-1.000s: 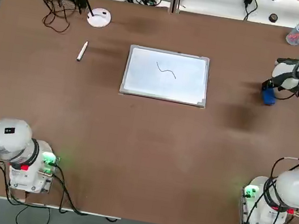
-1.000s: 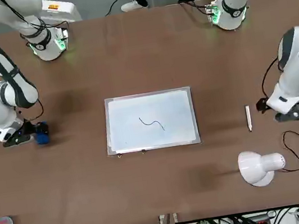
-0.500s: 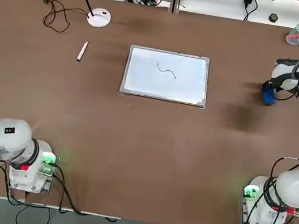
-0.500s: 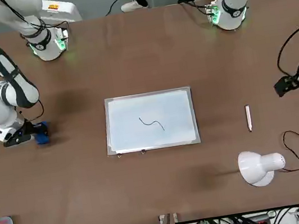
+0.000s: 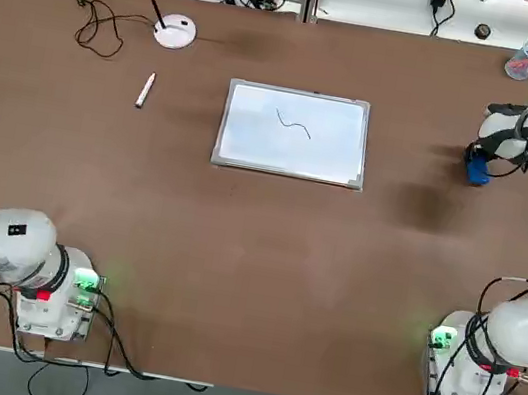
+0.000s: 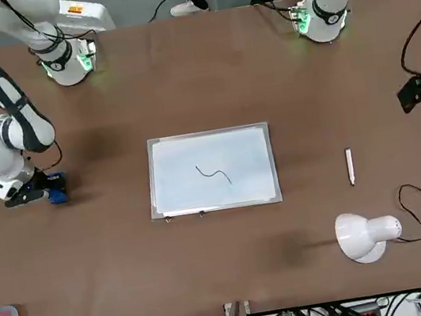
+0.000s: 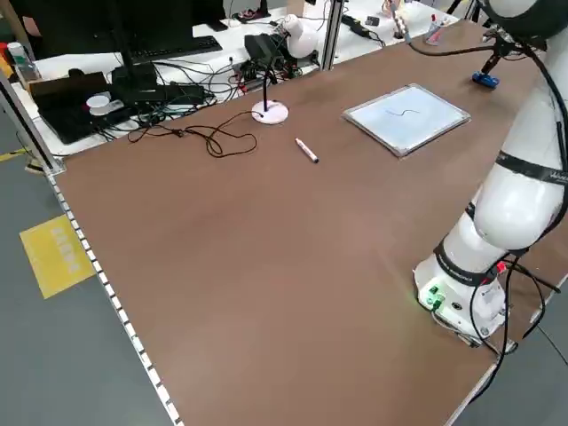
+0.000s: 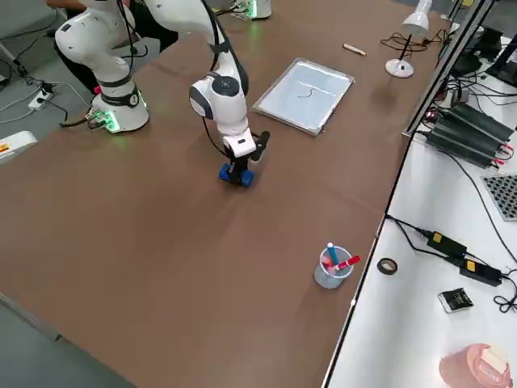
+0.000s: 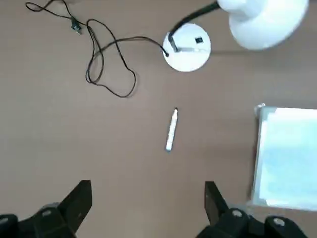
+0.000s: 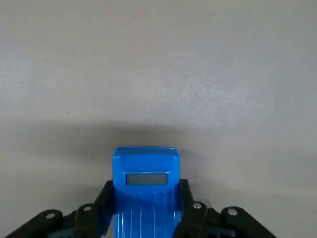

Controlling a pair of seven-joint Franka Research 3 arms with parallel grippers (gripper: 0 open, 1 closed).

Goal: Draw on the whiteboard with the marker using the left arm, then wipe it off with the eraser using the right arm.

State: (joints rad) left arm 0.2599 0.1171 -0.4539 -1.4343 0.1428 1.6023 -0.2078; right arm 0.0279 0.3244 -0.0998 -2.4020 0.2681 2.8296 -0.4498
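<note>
Gripping one blue eraser (image 10: 143,218) in the right gripper (image 10: 146,182), at the right side of the bench (image 5: 264,258) and well apart from the one whiteboard (image 5: 291,146) with its one wavy line (image 5: 293,124). Spreading two fingers wide on the left gripper (image 9: 148,183), over the bench's left side. Counting further, on the bench: one white marker (image 5: 146,90) left of the whiteboard, one lamp (image 6: 359,237) near the marker, one cup of pens (image 8: 329,273) at the far right.

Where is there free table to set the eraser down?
Bare patches: between the whiteboard and the right pincer, which grips the eraser; also between the two arm bases. Crowded: beyond the marker, where lamp and cable sit.
</note>
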